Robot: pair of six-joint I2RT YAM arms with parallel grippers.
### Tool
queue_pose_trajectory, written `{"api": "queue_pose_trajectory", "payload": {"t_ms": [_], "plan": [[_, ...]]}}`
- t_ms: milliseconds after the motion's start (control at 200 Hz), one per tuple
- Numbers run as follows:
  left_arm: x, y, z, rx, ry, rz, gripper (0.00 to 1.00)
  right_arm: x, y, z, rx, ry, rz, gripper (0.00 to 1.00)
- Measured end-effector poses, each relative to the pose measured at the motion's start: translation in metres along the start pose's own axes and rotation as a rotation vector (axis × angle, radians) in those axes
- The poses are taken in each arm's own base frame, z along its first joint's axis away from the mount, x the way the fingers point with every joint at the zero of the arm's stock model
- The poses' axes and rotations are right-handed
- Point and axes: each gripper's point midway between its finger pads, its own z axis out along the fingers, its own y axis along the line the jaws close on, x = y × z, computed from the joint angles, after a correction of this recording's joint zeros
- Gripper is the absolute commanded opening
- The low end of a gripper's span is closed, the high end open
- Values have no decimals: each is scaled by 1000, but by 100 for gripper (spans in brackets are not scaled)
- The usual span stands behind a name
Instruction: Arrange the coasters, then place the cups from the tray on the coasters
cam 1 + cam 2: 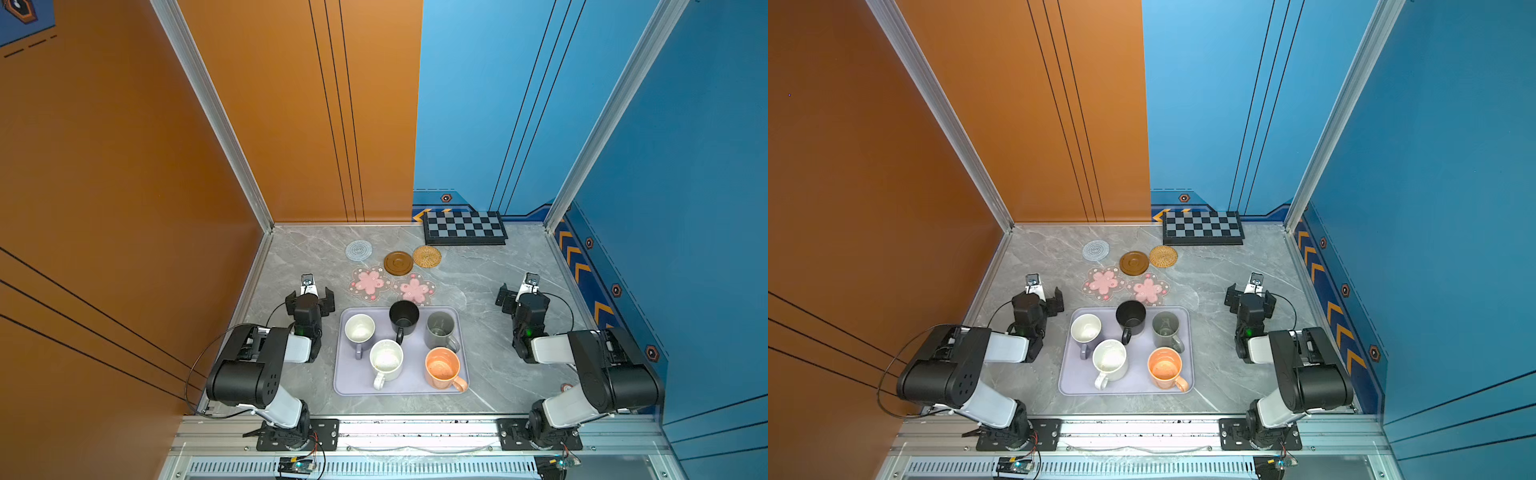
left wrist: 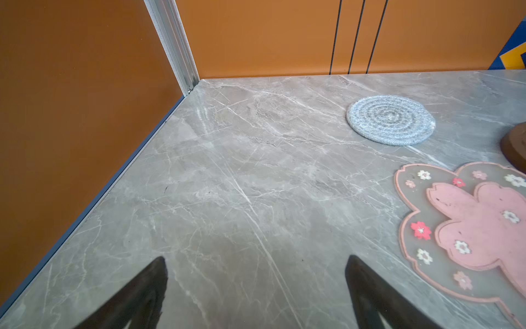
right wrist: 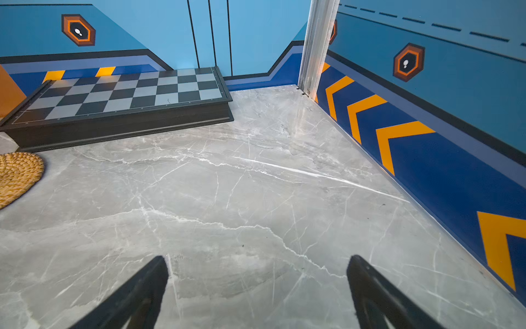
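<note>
Five cups (image 1: 1109, 358) stand upright on the lavender tray (image 1: 353, 384) at the near middle of the marble table (image 1: 490, 291). The lavender cup (image 1: 360, 328), black cup (image 1: 404, 318) and grey cup (image 1: 440, 330) line the tray's far side. The white speckled cup (image 1: 386, 359) and orange cup (image 1: 442, 368) stand nearer the front.

Beyond the tray five coasters (image 1: 1134, 263) lie flat, none bearing a cup. The left pink flower coaster (image 1: 371, 281) and right pink flower coaster (image 1: 414, 289) lie just past the far rim. The wooden coaster (image 1: 398, 263) lies behind and between them, with the spiral coaster (image 1: 358, 250) to its left and the rattan coaster (image 1: 427, 256) just beside it on the right, near the chequered board (image 1: 464, 227).

The left gripper (image 2: 256, 263) hovers left of the tray, jaws spread wide and empty. The right gripper (image 3: 257, 263) hovers well to the tray's right, also wide and empty.
</note>
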Motion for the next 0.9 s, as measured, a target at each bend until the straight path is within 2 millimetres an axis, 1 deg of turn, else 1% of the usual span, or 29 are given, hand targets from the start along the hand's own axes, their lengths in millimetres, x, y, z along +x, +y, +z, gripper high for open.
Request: {"api": "queue_pose_trajectory", "payload": {"t_ms": [736, 896], "plan": [[0, 1, 0, 0, 1, -1, 98, 0, 0, 0, 0, 0, 0, 100], [-1, -6, 1, 44, 0, 9, 98, 0, 0, 0, 0, 0, -1, 100]]}}
